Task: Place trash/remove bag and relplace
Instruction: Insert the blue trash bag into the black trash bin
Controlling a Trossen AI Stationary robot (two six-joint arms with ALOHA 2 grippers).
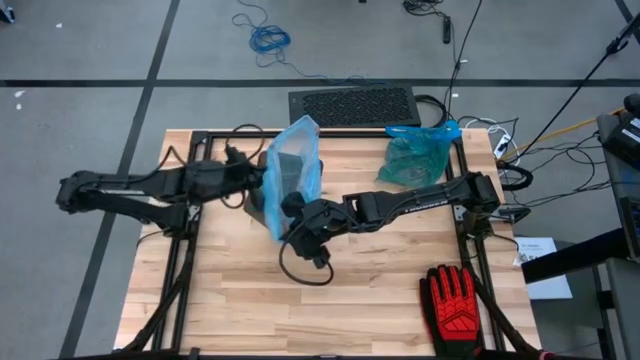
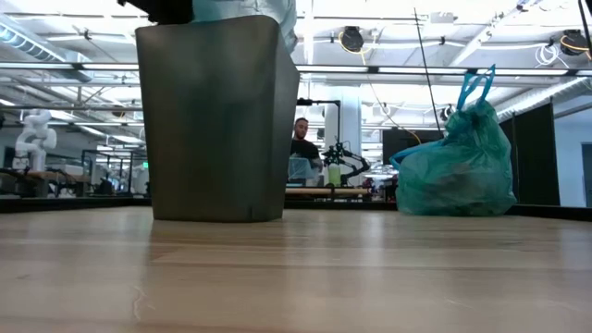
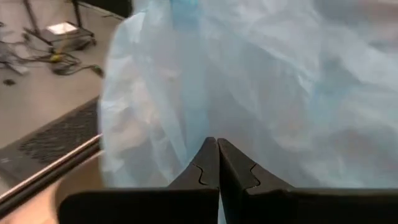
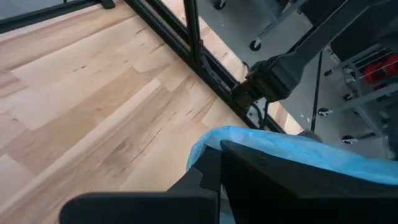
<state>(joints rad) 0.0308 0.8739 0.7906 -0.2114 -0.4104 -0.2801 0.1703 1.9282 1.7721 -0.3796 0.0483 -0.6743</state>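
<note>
A pale blue plastic bag [image 1: 298, 160] stands raised over a grey bin [image 2: 217, 120] at the table's middle left. My left gripper [image 1: 262, 178] reaches in from the table's left and is shut on the bag's left side. My right gripper [image 1: 292, 208] comes from the right and is shut on the bag's near side. A full, tied teal bag [image 1: 418, 155] rests on its base at the far right. No loose trash shows in any view. My left gripper [image 3: 217, 144] pinches the bag's thin film [image 3: 211, 124] between its two shut fingers, coming nearly level from the table's left. The film billows loosely ahead of the fingers, above the bin. My right gripper [image 4: 217, 149] pinches a blue edge of the bag [image 4: 249, 134], which lies across its fingers. It slants down from the table's right. The fingers themselves hide how much film is between them.
A red-and-black glove [image 1: 455, 300] lies at the near right corner. A black grid mat [image 1: 352, 105] sits beyond the far edge. Black frame rails [image 1: 180, 250] run along both table sides. Bare wood lies in the near half. A person [image 2: 301, 139] is in the room behind.
</note>
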